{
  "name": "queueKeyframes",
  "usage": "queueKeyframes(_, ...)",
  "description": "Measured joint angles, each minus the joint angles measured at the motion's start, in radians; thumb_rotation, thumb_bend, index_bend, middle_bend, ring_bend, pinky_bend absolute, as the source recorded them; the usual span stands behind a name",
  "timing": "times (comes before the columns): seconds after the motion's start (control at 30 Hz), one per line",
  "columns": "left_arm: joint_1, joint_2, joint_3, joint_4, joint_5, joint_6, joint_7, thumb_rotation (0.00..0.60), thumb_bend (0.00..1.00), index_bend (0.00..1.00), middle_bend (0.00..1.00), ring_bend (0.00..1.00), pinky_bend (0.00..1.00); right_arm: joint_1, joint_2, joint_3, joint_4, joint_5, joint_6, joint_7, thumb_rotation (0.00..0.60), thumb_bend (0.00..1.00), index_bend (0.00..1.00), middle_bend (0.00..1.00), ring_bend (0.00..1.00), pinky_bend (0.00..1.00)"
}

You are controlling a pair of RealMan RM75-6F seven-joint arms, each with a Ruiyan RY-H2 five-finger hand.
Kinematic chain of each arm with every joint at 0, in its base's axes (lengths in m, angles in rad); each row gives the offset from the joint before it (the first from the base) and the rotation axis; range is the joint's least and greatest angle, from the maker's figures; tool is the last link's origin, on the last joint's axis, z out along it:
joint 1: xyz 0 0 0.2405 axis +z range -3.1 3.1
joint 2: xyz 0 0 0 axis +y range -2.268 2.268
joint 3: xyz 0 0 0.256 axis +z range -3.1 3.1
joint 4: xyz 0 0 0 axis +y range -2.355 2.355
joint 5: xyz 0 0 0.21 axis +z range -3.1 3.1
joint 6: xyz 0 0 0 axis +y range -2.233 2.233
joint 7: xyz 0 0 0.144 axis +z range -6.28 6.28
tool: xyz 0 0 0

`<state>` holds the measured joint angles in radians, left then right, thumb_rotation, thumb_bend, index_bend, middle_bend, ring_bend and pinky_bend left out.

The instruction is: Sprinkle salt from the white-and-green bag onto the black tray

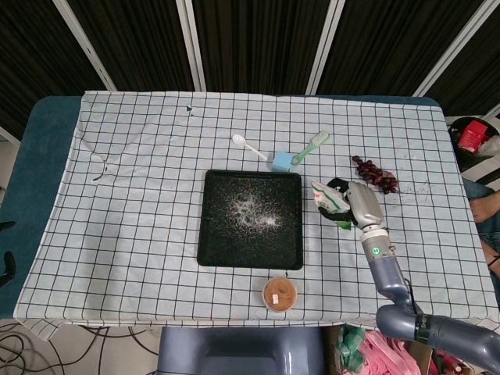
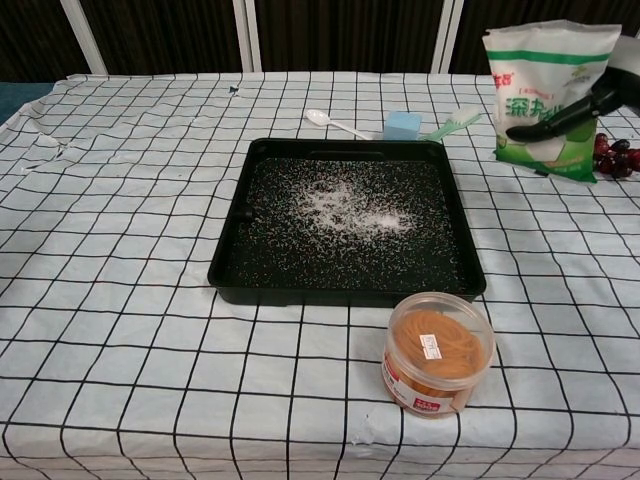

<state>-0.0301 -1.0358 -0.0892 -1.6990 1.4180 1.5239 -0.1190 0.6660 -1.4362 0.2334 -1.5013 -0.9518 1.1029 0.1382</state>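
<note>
The black tray (image 1: 223, 242) (image 2: 232, 262) lies at the table's middle with white salt scattered over its floor. My right hand (image 1: 362, 202) (image 2: 578, 108) grips the white-and-green salt bag (image 1: 329, 201) (image 2: 546, 92), which stands upright to the right of the tray, apart from it. In the chest view the bag's bottom edge is at or just above the cloth. My left hand shows only at the head view's left edge.
A round tub (image 1: 280, 294) (image 2: 438, 353) of orange rubber bands stands just in front of the tray. A white spoon (image 1: 247, 144) (image 2: 335, 123), a blue block (image 1: 282, 161) (image 2: 402, 125) and a green brush (image 1: 311, 147) (image 2: 452, 122) lie behind it. Dark grapes (image 1: 376, 175) (image 2: 618, 157) sit by the bag.
</note>
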Motion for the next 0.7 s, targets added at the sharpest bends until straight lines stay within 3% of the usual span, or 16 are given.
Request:
queueKeyframes(0.43, 0.000, 0.001, -0.002, 0.000, -0.003, -0.001, -0.003, 0.600, 0.62, 0.22, 0.05, 0.00, 0.00, -0.034, -0.180, 0.026, 0.190, -0.030, 0.016, 0.054, 0.600, 0.29, 0.51, 0.43, 0.52, 0.55)
queueKeyframes(0.7, 0.000, 0.002, -0.001, -0.001, -0.002, 0.000, -0.004, 0.600, 0.62, 0.22, 0.05, 0.00, 0.00, -0.046, -0.255, 0.042, 0.253, -0.059, 0.032, 0.071, 0.600, 0.29, 0.51, 0.42, 0.52, 0.55)
